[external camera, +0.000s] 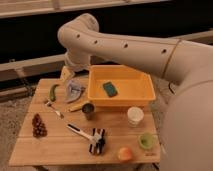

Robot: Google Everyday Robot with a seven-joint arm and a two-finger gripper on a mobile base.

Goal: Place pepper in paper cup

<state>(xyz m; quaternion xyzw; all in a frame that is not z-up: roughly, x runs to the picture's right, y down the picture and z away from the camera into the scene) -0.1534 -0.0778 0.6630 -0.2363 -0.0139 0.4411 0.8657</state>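
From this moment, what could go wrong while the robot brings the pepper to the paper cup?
1. The open pincer hovers high above and to the right of the pepper, not around it. The pepper is slender and lies near the back left corner of the table, so a poor grasp may push it off.
2. The paper cup stands across the table, with a dark metal cup between. The arm may knock that cup, or drop the pepper into the wrong one.
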